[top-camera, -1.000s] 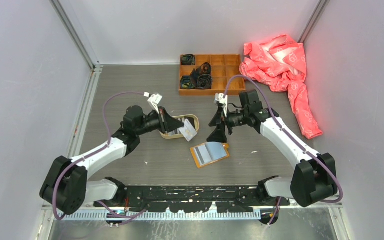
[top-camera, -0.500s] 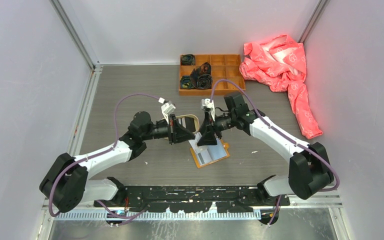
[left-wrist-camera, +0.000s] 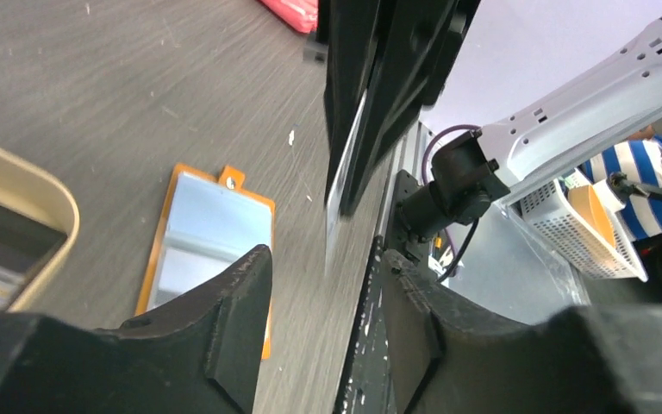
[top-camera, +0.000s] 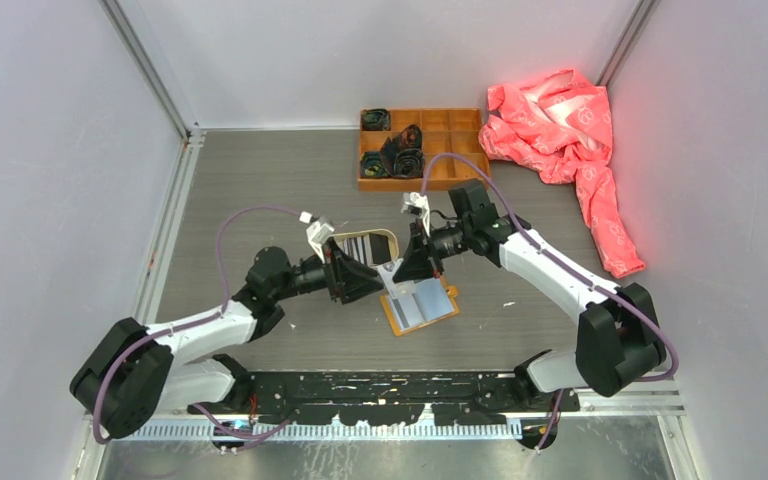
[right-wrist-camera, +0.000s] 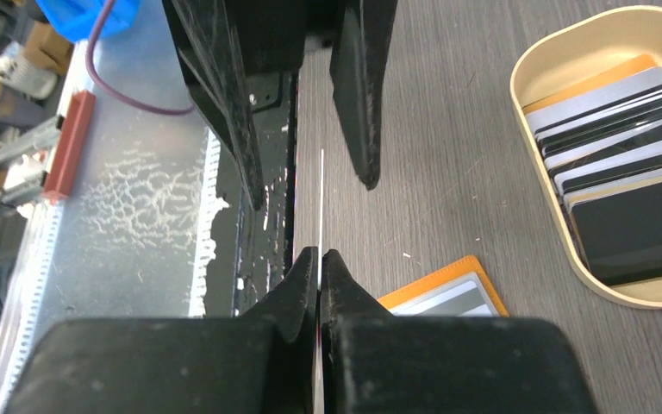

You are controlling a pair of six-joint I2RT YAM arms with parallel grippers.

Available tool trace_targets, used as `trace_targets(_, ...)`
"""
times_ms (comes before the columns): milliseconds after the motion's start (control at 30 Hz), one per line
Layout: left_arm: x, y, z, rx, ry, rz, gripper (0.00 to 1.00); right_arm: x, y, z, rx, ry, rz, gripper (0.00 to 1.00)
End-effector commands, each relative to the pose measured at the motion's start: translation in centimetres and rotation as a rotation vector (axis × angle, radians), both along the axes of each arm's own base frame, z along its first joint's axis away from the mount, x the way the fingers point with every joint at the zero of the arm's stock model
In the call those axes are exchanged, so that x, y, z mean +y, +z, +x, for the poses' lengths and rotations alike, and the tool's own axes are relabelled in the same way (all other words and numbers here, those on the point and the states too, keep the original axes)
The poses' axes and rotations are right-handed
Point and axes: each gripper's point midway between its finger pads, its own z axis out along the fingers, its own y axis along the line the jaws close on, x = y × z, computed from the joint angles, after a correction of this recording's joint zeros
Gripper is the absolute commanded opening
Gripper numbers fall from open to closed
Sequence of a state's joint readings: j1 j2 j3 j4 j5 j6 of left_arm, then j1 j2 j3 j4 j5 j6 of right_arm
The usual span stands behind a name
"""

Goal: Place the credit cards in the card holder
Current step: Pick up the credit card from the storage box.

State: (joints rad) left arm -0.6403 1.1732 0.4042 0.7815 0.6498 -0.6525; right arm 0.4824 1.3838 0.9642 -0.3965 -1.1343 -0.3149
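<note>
Just left of the card holder (top-camera: 422, 306): left jaws parted, gripping nothing, flanking a single card (right-wrist-camera: 321, 207) without contact. Behind and left of the holder: tan tray (right-wrist-camera: 526, 69), stacked with more credit cards (right-wrist-camera: 621, 129). Above the holder's far edge: right jaws pinched shut on that card, held roughly flat. Holder itself lying open, flat on the counter (top-camera: 260, 180).

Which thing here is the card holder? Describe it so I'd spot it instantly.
On the grey table, find the tan oval tray of cards. Beside it, nearer the arms' bases, lies the card holder: a flat open rectangle, orange-edged and grey inside, unlike the deep tray.
</note>
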Motion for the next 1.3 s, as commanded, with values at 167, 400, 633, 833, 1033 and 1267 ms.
trace_targets(167,-0.6,0.6,-2.0,-0.105,0.056,-0.149,0.59,1.4,3.8,1.5,0.111,-0.067,0.115,0.02)
trace_targets(400,-2.1,1.2,-0.9,-0.099,0.086,-0.205,0.60,1.5,3.5,1.4,0.135,-0.057,0.122,0.02)
trace_targets(633,-3.4,1.0,-0.1,-0.030,0.067,-0.245,0.40,1.6,3.0,0.9,0.137,-0.034,0.111,0.03)
trace_targets(833,-4.0,1.0,-0.4,-0.003,0.025,-0.246,0.00,1.3,2.4,0.8,0.090,-0.019,0.079,0.04)
trace_targets(1033,-3.6,-0.5,-1.4,0.005,-0.005,-0.208,0.00,0.0,2.8,1.7,0.045,-0.056,0.030,0.37)
trace_targets(1267,-4.1,-2.2,-3.2,0.056,-0.115,-0.166,0.00,-0.3,3.5,2.1,0.049,-0.078,0.046,0.39)
